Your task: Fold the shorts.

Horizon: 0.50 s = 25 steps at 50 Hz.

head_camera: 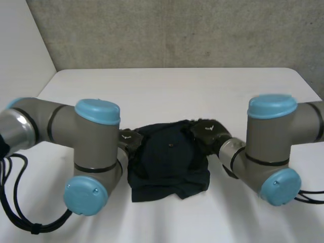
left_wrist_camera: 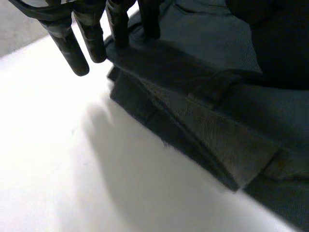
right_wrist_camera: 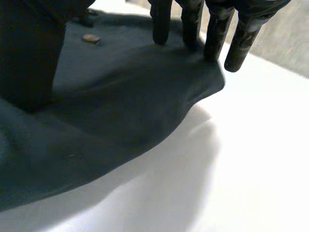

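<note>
Item: dark navy shorts (head_camera: 169,167), one piece, on a white table (head_camera: 172,91), lying between the two arms and around the middle of the table.

- Nearest: the elbows of the left arm (head_camera: 96,152) and right arm (head_camera: 271,147) flank the cloth, with forearms angled inward.
- Shorts: bunched and domed in the middle. The near edge is uneven, with a notch in it. The heap is about as wide as it is deep, so no long axis can be read, and I cannot tell which end is the waist.
- Left hand (head_camera: 127,136): at the far-left corner. Its fingers (left_wrist_camera: 91,38) are straight and unclenched; some tips rest on the cloth edge and others are over bare table beside it.
- Right hand (head_camera: 208,130): at the far-right corner. Its fingers (right_wrist_camera: 215,34) are straight and unclenched, with tips on a raised fold at the cloth's edge.
- Beyond: bare table stretches to the far edge and out to both sides, ending at a grey wall (head_camera: 177,30).
</note>
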Tool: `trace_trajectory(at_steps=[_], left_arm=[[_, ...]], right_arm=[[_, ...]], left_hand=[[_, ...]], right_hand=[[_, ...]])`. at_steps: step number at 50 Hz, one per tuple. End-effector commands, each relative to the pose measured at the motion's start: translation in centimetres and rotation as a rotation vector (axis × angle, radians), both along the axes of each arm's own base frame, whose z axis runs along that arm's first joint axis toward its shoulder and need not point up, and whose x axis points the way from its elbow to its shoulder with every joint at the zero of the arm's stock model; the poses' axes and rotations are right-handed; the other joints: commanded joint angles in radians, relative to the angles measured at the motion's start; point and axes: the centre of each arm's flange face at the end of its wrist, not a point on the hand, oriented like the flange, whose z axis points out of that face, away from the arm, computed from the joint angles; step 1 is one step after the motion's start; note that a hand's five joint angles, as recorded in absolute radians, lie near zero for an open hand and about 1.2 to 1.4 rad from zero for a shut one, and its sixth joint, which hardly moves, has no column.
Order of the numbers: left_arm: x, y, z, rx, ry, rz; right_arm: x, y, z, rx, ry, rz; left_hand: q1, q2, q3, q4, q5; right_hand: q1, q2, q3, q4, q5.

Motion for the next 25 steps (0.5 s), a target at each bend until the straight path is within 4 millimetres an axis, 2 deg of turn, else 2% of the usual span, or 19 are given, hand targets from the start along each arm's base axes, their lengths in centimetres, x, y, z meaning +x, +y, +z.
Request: trace_trajectory(at_steps=[1,2,3,4,5,7,9,13,25], left_arm=[[0.5,1.0,9.8,-0.165,0.160,-0.024],[0.8,1.2,11.2,-0.186,0.183,-0.025],[1.2,1.5,13.1,-0.214,0.214,-0.024],[1.5,1.7,14.4,-0.231,0.236,-0.020],[2.4,2.2,16.8,-0.255,0.276,-0.003],[3.7,2.4,18.8,-0.271,0.311,0.031],[5.6,2.3,20.7,-0.265,0.336,0.091],[7.8,2.2,21.7,-0.232,0.327,0.155],[9.1,1.5,21.1,-0.198,0.306,0.192]], right_arm=[[-1.0,-0.3,8.7,-0.210,-0.121,-0.034],[-1.3,-0.3,10.0,-0.242,-0.139,-0.047],[-2.4,-0.6,13.1,-0.325,-0.182,-0.085],[-3.0,-0.7,14.6,-0.363,-0.200,-0.110],[-3.7,-0.8,15.9,-0.396,-0.213,-0.140],[-5.8,-0.9,18.9,-0.459,-0.235,-0.238],[-6.9,-0.9,19.5,-0.458,-0.221,-0.295],[-7.9,-0.6,19.7,-0.418,-0.179,-0.345],[-8.5,0.7,21.0,-0.425,-0.188,-0.346]], left_hand=[[0.013,0.004,-0.034,-0.031,-0.047],[0.013,0.004,-0.034,-0.031,-0.047],[0.013,0.004,-0.034,-0.031,-0.047],[0.013,0.004,-0.034,-0.031,-0.047],[0.014,0.005,-0.034,-0.030,-0.046],[0.014,0.005,-0.034,-0.030,-0.046],[0.014,0.005,-0.034,-0.030,-0.046],[0.013,0.004,-0.034,-0.031,-0.047],[0.013,0.004,-0.034,-0.031,-0.047]], right_hand=[[0.009,-0.028,-0.015,-0.057,-0.066],[0.009,-0.028,-0.015,-0.057,-0.066],[0.009,-0.028,-0.015,-0.057,-0.066],[0.009,-0.028,-0.015,-0.057,-0.066],[0.009,-0.028,-0.015,-0.057,-0.066],[0.009,-0.028,-0.015,-0.057,-0.066],[0.009,-0.028,-0.015,-0.057,-0.066],[0.009,-0.028,-0.015,-0.057,-0.066],[0.009,-0.028,-0.015,-0.057,-0.066]])
